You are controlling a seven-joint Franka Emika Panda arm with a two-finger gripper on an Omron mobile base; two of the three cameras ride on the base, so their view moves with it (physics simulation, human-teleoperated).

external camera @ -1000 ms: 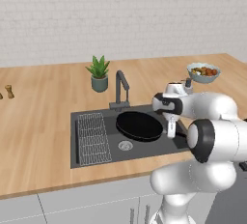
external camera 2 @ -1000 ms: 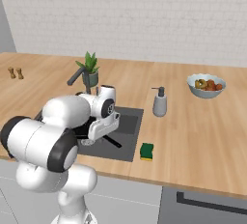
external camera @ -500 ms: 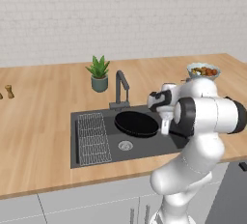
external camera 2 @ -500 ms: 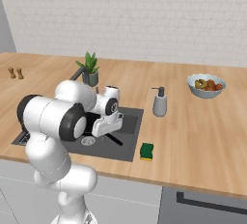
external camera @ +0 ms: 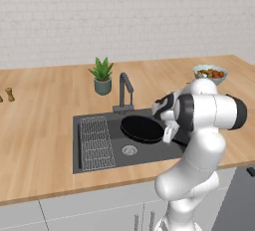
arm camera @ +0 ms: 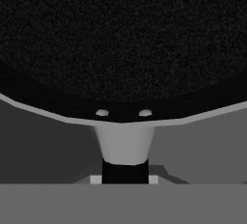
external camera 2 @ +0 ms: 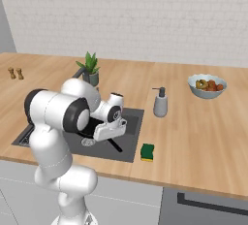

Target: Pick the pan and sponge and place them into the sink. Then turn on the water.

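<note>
The gripper (external camera: 168, 134) is clenched on the handle of the black frying pan (external camera: 142, 128), held over the sink (external camera: 94, 120); the sponge (external camera 2: 147, 152) lies near the counter's (external camera 2: 203, 136) front edge.

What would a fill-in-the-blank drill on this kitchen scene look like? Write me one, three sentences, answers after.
1. The pan is over the ____, its handle held in the shut tool.
2. The sponge lies on the wooden ____, just beside the sink.
3. The soap dispenser stands between the sink and the ____ of food.

Missing words: sink; counter; bowl
</note>
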